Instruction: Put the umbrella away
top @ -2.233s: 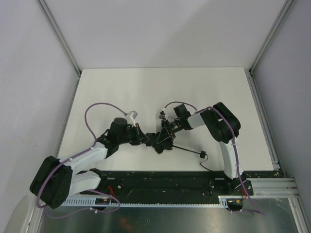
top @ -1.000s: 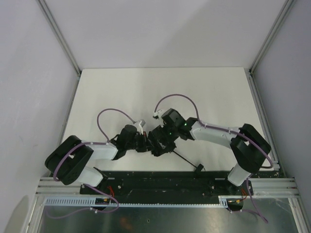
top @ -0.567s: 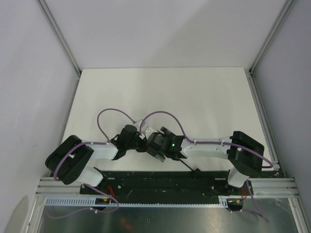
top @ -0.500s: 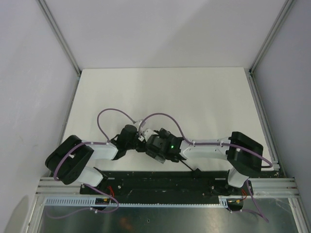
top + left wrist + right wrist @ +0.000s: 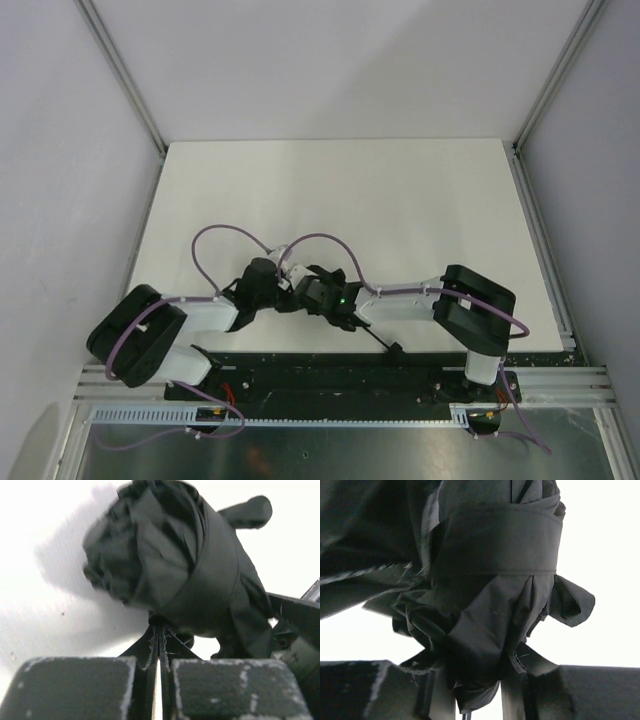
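Black fabric of the strapped, bundled umbrella (image 5: 170,565) lay low at the centre of the top view, on the white table (image 5: 330,200). At its left, the left gripper (image 5: 159,662) was clenched on a pinch of canopy. At its right, the right gripper (image 5: 475,685) straddled the cloth; whether it clamped could not be told.

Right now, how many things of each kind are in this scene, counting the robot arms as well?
Black compact folding fabric umbrella: 1
Black-and-white robot arms with purple cables: 2, left and right
White flat table: 1
Total: 4
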Controlling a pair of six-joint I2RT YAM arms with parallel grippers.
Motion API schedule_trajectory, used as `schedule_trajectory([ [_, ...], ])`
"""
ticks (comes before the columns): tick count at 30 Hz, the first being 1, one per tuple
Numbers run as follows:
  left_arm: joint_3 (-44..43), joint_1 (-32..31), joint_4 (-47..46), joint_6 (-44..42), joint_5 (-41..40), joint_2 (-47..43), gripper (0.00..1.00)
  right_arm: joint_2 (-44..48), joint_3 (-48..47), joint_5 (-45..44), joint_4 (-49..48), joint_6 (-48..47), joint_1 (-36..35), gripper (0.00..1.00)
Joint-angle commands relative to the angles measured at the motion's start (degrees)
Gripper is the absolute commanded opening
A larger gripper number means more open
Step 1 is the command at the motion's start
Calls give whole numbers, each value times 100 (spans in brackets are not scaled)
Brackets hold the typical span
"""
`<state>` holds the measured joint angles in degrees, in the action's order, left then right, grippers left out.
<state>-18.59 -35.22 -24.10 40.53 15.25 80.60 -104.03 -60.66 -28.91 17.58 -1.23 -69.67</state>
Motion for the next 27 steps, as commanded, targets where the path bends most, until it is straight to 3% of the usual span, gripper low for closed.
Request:
schedule_trajectory([
  [1, 172, -64, 442, -174, 294, -563, 0, -406, 381, 1530, -402, 15, 656, 22],
  [6, -237, 66, 1167, -429, 777, -1207, 0, -199, 649, 5759, -626, -365, 1767, 10],
  [9, -534, 80, 1536, -526, 971, -1527, 0, -483, 619, 7422, -1041, -27, 2301, 4],
  [12, -873, 122, 1981, -714, 977, -1665, 0, -986, 555, 8462, -1494, 665, 2704, 0],
  [18, -1235, 303, 2207, -867, 1099, -1619, 0, -1818, 531, 9407, -1630, 1321, 3266, 0],
  [27, -1006, 288, 2097, -794, 1150, -1443, 0, -2222, 454, 9653, -1988, 2279, 3812, 0],
])
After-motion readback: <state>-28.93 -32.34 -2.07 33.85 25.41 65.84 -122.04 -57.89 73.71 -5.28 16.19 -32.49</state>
